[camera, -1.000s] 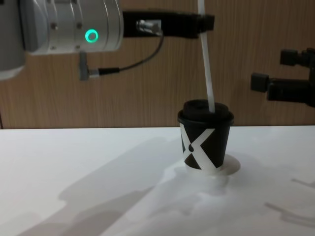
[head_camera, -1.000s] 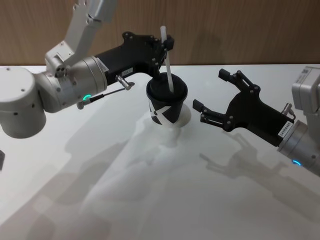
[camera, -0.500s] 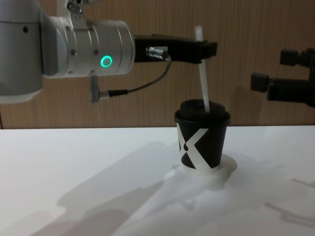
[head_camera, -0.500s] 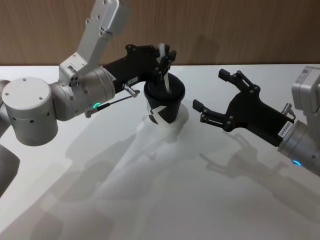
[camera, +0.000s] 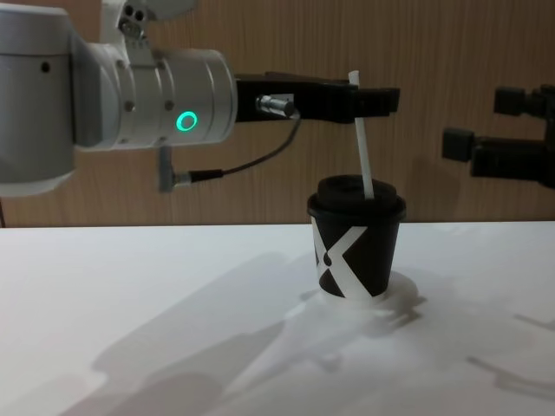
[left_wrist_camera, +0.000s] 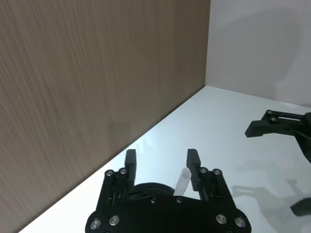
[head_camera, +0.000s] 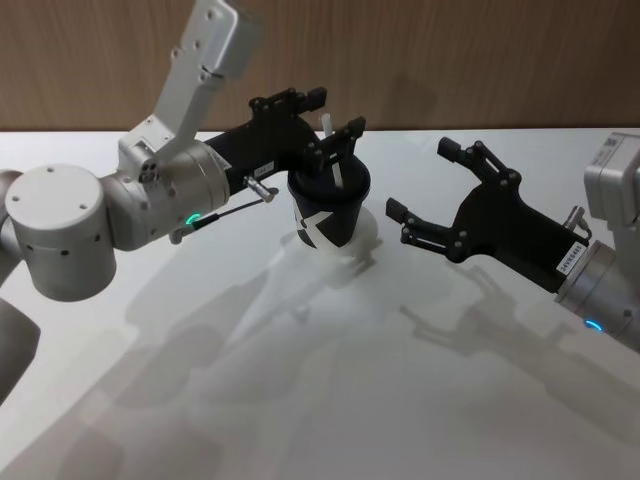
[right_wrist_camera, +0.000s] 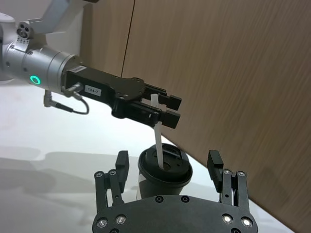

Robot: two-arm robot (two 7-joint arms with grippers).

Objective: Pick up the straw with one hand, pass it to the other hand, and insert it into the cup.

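Straw (camera: 362, 139), thin and white, stood nearly upright through the lid of the black cup (camera: 354, 251) (white X facing near) at the table's (head_camera: 330, 400) far middle. Left gripper (head_camera: 333, 112) hung spread wide around the straw's top; right gripper (head_camera: 420, 190) gaped open, apart to the right.

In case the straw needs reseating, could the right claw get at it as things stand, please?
Probably yes: the right claw is open beside the cup, though the left claw brackets the straw.
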